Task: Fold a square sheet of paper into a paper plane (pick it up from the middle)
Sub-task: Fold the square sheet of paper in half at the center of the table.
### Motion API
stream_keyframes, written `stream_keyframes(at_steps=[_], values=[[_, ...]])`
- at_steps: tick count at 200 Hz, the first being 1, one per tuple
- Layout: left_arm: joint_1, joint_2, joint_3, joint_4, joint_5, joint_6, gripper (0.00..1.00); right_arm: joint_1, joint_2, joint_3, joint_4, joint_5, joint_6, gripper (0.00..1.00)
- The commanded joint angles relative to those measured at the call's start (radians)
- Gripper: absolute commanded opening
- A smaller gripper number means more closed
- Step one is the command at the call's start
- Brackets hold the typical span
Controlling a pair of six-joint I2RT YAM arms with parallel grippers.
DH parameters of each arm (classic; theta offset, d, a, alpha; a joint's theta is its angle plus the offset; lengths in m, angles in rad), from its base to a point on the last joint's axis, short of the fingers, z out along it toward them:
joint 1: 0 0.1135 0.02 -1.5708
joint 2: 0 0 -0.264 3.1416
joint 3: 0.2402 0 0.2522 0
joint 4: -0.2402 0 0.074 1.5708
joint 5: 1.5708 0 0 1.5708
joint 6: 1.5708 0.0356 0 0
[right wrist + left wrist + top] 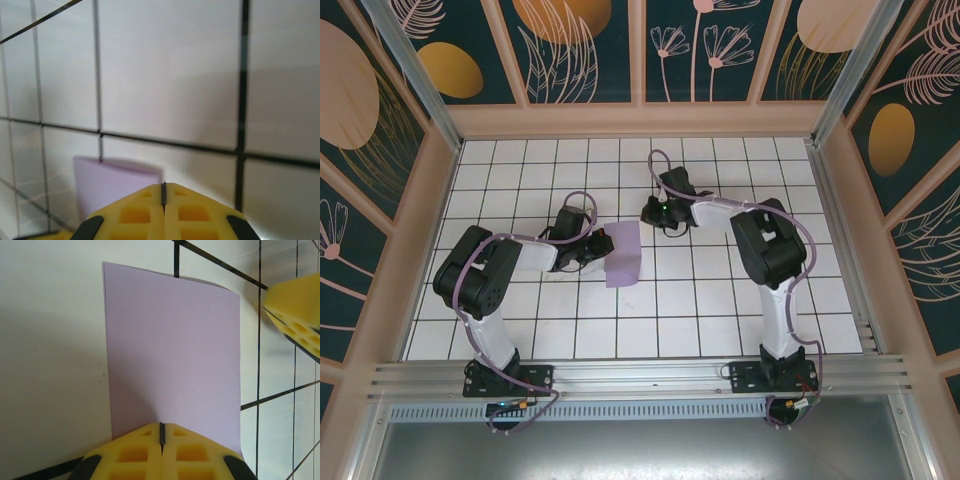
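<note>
Lilac paper [623, 253] touches closed left fingers [132, 455] edge-on, bare tiles [720, 300] around.

White tiled floor [720, 300], dark floral wall panels [590, 50], aluminium rail [640, 372].

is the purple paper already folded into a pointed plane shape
No, in the top view the sheet of paper is a plain rectangle with square corners and no pointed nose.

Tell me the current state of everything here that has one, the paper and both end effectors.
sheet of paper: lying on the table, looks folded in half into a rectangle.
left end effector: shut, tips at the paper's near edge.
right end effector: shut, apart from the paper.
</note>
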Motion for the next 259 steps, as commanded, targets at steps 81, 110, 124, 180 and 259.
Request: stream_keyframes(at_steps=[81,110,124,180,259], values=[[0.007,0.139,-0.08,-0.323,-0.206,0.041,0.0,0.137,-0.063,-0.155,-0.011,-0.171,0.016,0.0],[0.007,0.138,-0.08,-0.324,-0.211,0.04,0.0,0.134,-0.038,-0.164,-0.061,-0.162,-0.016,0.0],[0.008,0.138,-0.082,-0.325,-0.214,0.037,0.0,0.13,-0.039,-0.182,-0.07,-0.157,-0.026,0.0],[0.007,0.137,-0.089,-0.32,-0.224,0.03,0.0,0.091,-0.112,-0.327,-0.083,-0.173,-0.084,0.0],[0.007,0.122,-0.089,-0.311,-0.216,0.029,0.0,0.057,-0.279,-0.357,0.092,-0.223,-0.041,0.0]])
